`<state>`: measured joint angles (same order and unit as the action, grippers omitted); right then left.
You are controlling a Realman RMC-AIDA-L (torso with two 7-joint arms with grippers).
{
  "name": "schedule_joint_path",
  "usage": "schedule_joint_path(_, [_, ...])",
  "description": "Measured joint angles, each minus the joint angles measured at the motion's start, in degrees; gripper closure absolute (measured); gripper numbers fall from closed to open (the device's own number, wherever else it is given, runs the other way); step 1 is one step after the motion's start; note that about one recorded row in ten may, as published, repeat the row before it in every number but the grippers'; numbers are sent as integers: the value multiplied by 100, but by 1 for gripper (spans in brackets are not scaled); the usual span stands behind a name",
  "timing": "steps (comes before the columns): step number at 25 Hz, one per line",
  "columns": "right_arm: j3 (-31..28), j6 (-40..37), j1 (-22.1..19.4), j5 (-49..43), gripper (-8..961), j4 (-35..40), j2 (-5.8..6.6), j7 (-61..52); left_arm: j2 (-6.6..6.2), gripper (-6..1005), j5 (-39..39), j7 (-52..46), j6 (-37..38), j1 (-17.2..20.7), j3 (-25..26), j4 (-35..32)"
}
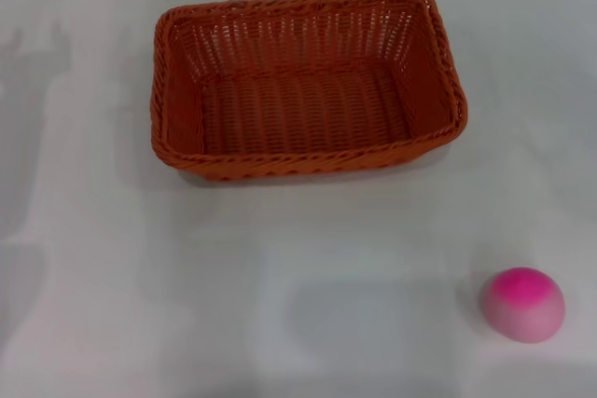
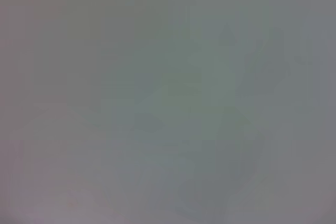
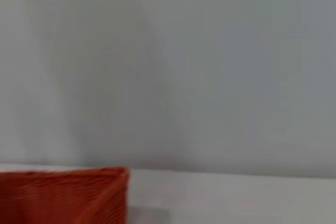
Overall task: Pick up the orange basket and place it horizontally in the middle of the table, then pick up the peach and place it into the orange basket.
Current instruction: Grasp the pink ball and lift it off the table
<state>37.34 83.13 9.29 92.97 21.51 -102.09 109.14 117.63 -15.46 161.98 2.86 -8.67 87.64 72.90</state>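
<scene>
toward the far edge of the white surface (image 1: pixel 112 305), roughly centred between its left and right edges, the orange basket (image 1: pixel 303 86) sits upright with its long side running across, its opening facing up and nothing inside it. the peach (image 1: pixel 523 304) lies well apart from it, near the front right corner of the surface, pink side up and paler below.

only the head view shows both things together and how they lie. neither gripper nor either arm appears in it.

the right wrist view shows something the head view does not: a close look at one corner of the orange basket (image 3: pixel 79 198) from the side, its woven wall standing on the surface (image 3: pixel 236 198), with a plain pale backdrop behind. the peach is outside that view.

the left wrist view shows only a blank grey-white field, nothing nameable.

no gripper shows in any view, so whether either is released or clenched cannot be told.
</scene>
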Motion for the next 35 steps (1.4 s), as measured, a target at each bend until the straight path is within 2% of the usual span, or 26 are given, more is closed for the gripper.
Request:
schedule_joint_path(5, [-15, 432, -339, -49, 88, -6, 16, -1, -3, 472, 67, 0, 12, -27, -14, -21])
schedule_joint_path(6, [-18, 645, -507, -51, 88, -7, 26, -22, -4, 472, 111, 0, 17, -28, -29, -22])
schedule_joint_path(13, [-1, 1264, -892, -65, 88, -39, 38, -95, -4, 471, 140, 0, 29, -30, -48, -44])
schedule_joint_path(17, [2, 1443, -946, -304, 87, -45, 42, -115, 2, 471, 140, 0, 32, -36, -47, -105])
schedule_joint_path(24, [-9, 1468, -876, -1164, 87, -33, -47, -105, 37, 471, 140, 0, 32, -58, -21, -177])
schedule_joint_path(31, [62, 1568, -787, -1559, 87, 1, -163, -94, 40, 471, 140, 0, 31, -56, -10, -182])
schedule_joint_path(35, [63, 1590, -685, -1856, 88, 8, -277, -92, 31, 471, 137, 0, 31, -74, -4, -203])
